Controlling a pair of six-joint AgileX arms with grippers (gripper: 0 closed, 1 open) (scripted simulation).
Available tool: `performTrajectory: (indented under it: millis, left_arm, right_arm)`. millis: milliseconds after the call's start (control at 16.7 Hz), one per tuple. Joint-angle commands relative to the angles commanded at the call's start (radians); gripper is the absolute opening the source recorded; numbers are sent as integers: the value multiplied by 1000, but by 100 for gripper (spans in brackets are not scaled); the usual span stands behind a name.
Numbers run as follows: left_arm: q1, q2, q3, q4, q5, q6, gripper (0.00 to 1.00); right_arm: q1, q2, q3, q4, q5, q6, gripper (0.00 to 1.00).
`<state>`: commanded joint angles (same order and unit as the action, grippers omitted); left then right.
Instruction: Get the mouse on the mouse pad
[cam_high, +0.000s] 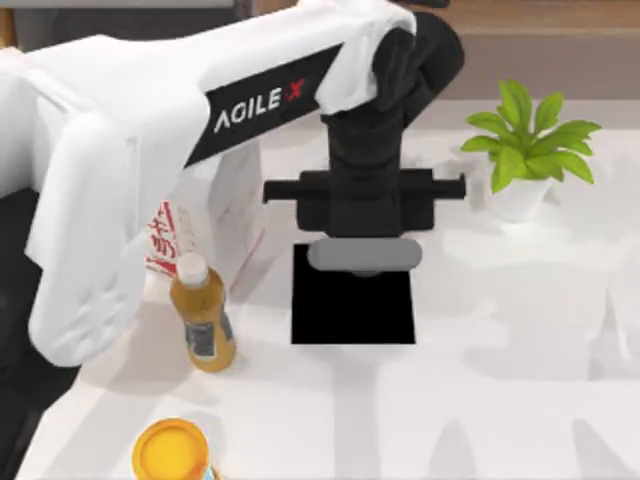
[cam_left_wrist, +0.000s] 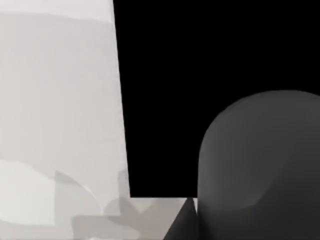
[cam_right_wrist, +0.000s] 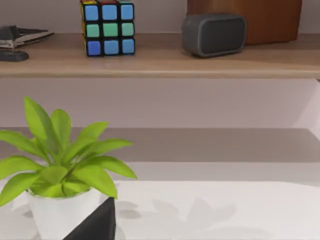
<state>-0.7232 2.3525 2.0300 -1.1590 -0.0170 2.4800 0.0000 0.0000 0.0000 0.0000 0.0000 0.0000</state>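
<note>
White tabletop (cam_high: 500, 400) spreads under us, with a wooden shelf behind it in the right wrist view carrying a colourful puzzle cube (cam_right_wrist: 108, 27) and a dark grey speaker (cam_right_wrist: 213, 34). Our left arm (cam_high: 150, 130) reaches in from the left side of the table and across its middle, and our left gripper (cam_high: 365, 250) hangs at the far edge of the mouse pad (cam_high: 353, 310), a flat black square lying near the centre of the table. Beneath the gripper body a grey rounded shape shows, which we take to be the mouse (cam_high: 365, 256) (its colour reads lighter than the pad); it sits over the pad's far edge. From the left wrist view the mouse (cam_left_wrist: 260, 170) looms close as a rounded grey dome, with the black pad (cam_left_wrist: 200, 90) behind it and white table alongside. Whether the fingers grip the mouse or have let go we cannot tell.

A milk carton (cam_high: 215, 215) stands to the left of the pad, partly under the arm. A juice bottle (cam_high: 203, 320) stands just in front of the carton, and an orange-lidded container (cam_high: 173, 450) sits at the near left edge. A potted plant (cam_high: 525, 150) in a white pot stands at the far right, well apart from the pad. Our right arm is out of the top view, facing that plant (cam_right_wrist: 60, 165), with a dark corner of its own hardware in the right wrist view.
</note>
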Motion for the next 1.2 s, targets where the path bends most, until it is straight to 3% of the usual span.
performTrajectory:
  millis: [480,1200]
  left_arm:
    - [6,40,-43,-8,20,-3,0]
    - [6,40,-43,-8,20,-3,90]
  right_arm:
    - [0,0,0,0,0,0,100]
    - [0,0,0,0,0,0,100]
